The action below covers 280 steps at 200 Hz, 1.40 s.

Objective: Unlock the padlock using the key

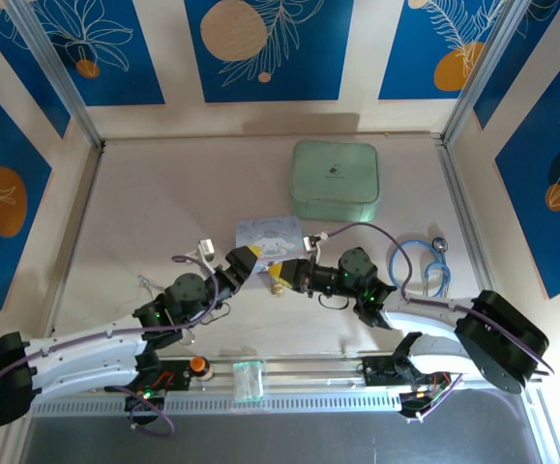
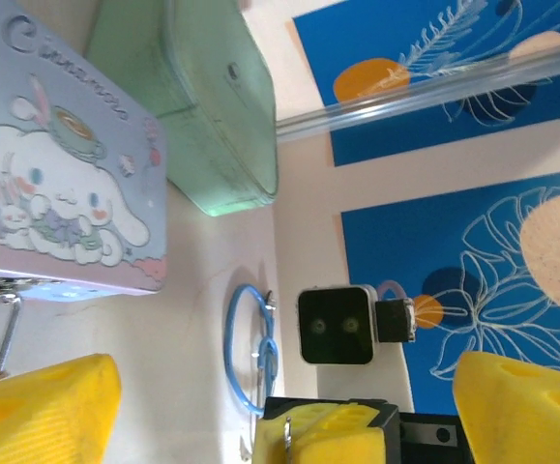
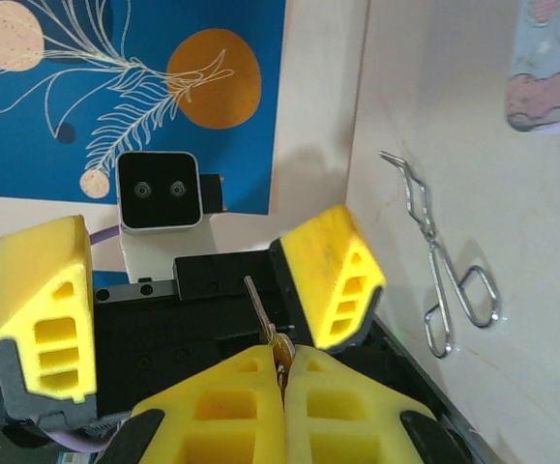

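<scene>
Left wrist cam: cartoon tin (image 2: 62,184), padlock (image 2: 2,329) just beside its edge. My left gripper (image 1: 247,261) is released, fingers spread wide. Right wrist cam adds my right gripper (image 3: 281,365) clenched on the key (image 3: 256,307), blade sticking out.

I see my left arm (image 1: 86,343) and right arm (image 1: 434,324) — white shells, black joints, green lights (image 1: 152,314), purple cables (image 1: 367,226), yellow slotted fingers (image 3: 333,275)

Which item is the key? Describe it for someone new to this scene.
Find the pastel blue cartoon tin mid-table; the right hand sits just on its near side. The key is the thin silvery blade poking from its shut yellow fingers, unlike the larger looped scissors lying flat on the table.
</scene>
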Tool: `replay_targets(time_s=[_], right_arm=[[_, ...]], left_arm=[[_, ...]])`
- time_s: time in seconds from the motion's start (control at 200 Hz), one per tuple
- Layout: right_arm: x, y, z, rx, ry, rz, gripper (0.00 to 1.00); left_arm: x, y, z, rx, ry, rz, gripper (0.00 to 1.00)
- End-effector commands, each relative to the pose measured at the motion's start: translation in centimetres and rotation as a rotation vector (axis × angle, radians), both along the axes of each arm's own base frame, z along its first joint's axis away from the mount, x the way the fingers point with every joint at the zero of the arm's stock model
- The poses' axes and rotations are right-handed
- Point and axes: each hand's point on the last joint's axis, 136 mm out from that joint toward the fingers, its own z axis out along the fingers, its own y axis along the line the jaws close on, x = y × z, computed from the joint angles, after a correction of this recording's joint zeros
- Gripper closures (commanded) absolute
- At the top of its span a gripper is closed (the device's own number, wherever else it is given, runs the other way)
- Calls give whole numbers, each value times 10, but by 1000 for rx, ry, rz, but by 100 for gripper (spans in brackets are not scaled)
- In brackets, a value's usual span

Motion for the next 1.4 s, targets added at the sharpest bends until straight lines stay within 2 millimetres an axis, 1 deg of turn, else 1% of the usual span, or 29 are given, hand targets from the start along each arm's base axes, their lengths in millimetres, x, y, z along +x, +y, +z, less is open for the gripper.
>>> replay_targets(time_s=[0.0,0.03,0.095,0.15,0.225,0.31,0.42,0.545,0.605,0.75,0.805,0.91,0.961,1.006,1.136,1.281,1.396], right_arm=[[1,-14,-24,-97,47,-33,100],[0,-19,-31,-128,61,-45,100],[0,-33,-46,-214,91,-80,100],[-1,-46,-54,-301,102,-114,100],[-4,-63,-62,-401,105,-145,100],[-6,-81,-69,-475,128,-174,100],[-8,-93,-75,-491,143,-179,100],[-12,-95,-82,-485,150,-158,100],[-15,-94,-84,-480,150,-145,100],[-15,-96,-90,-485,161,-155,100],[-15,-96,-91,-482,162,-157,100],[-16,-96,-92,-478,165,-157,100],[-16,-96,-93,-477,167,-155,100],[-17,-96,-94,-477,169,-155,100],[-17,-97,-97,-477,174,-161,100],[-16,-99,-101,-482,182,-172,100],[-17,-99,-105,-484,194,-175,100]], left_arm=[[3,27,-27,265,42,78,9],[3,31,-30,346,43,73,7],[2,31,-34,527,21,23,3],[1,25,-34,623,7,-36,3],[0,15,-43,723,11,-115,4],[-3,-4,-54,759,7,-216,15],[-3,-23,-79,769,52,-278,21],[1,-39,-100,734,77,-290,26],[3,-44,-107,748,87,-290,26],[9,-54,-130,761,135,-279,25],[11,-57,-137,763,142,-276,27],[14,-60,-146,771,151,-261,38],[17,-62,-149,796,151,-259,39],[19,-60,-151,817,155,-236,42],[22,-58,-160,821,157,-212,44],[17,-60,-175,824,210,-223,48],[14,-66,-181,787,220,-219,53]])
